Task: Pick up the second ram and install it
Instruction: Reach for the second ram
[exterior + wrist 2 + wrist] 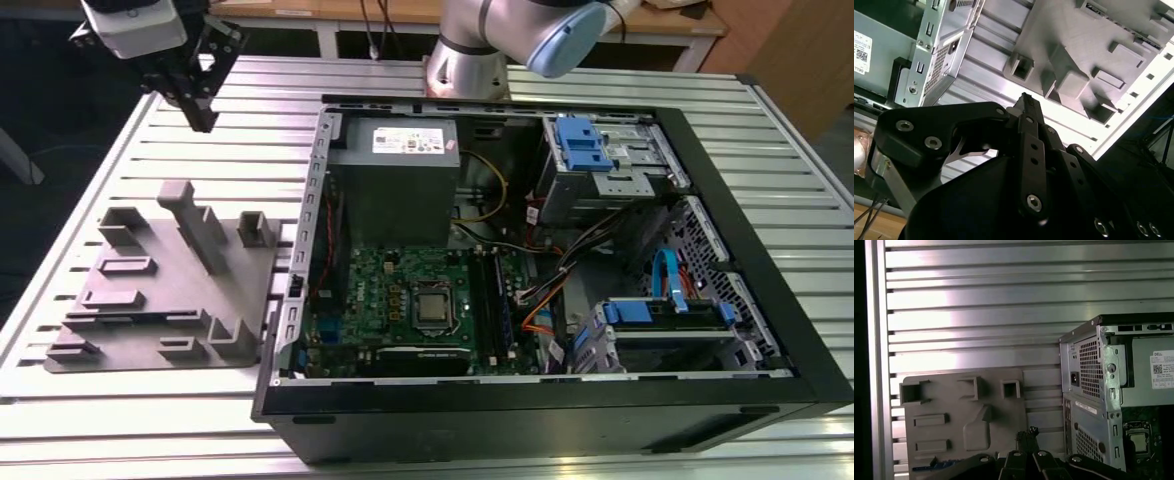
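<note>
**Three cameras, one shared block**

The exterior view looks down on the whole table (134,420) from afar. Both wrist views, nearer, look past the gripper (1026,100) at the grey fixture block (954,415) and computer case (1104,370) corner; all three share these.

- The counter (80,420) reads to me as bare ribbed metal with a brushed finish. Bright glare lies across its slats in the first wrist view.
- The fixture block (147,290), at the exterior view's left, looks like grey matt plastic.
- The computer case (534,420) has a black matt outer shell. Inside I see dull bare sheet metal, perforated in places.
- The motherboard (400,300) is green with a faint gloss.
- The drive latches (583,143) are smooth blue plastic.
- The claw (1027,100) is matt black, with shiny metal screw heads (1034,202).
- The arm's joint (467,60) is smooth satin silver metal under a pale blue cap (567,40).
</note>
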Action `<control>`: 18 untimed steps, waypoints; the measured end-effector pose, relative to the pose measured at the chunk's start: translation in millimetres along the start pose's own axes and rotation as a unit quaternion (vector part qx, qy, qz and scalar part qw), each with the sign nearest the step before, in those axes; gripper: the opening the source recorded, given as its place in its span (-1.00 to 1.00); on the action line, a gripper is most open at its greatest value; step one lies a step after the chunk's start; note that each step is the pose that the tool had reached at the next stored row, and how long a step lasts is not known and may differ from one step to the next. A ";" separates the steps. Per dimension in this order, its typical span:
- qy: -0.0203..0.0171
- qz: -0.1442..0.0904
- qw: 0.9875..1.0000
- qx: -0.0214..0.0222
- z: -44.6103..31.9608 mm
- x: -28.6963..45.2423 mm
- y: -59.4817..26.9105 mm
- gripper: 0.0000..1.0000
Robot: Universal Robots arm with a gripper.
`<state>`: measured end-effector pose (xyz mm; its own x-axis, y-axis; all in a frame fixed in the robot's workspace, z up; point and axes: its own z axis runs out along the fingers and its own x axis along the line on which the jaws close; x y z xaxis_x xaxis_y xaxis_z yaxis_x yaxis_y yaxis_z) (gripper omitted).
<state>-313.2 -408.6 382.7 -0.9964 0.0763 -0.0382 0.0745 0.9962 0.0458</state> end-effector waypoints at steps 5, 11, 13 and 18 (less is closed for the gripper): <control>0.000 0.000 1.000 0.000 1.4 6.2 -5.7 -0.86; 0.000 0.000 1.000 0.000 2.6 16.6 -11.7 -0.86; 0.000 0.000 1.000 0.000 2.7 19.7 -13.6 -0.86; 0.000 0.000 1.000 0.000 3.1 28.0 -18.2 -0.86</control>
<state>-342.3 -424.4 377.7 -0.9964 0.0763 -0.0381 0.0745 0.9962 0.0457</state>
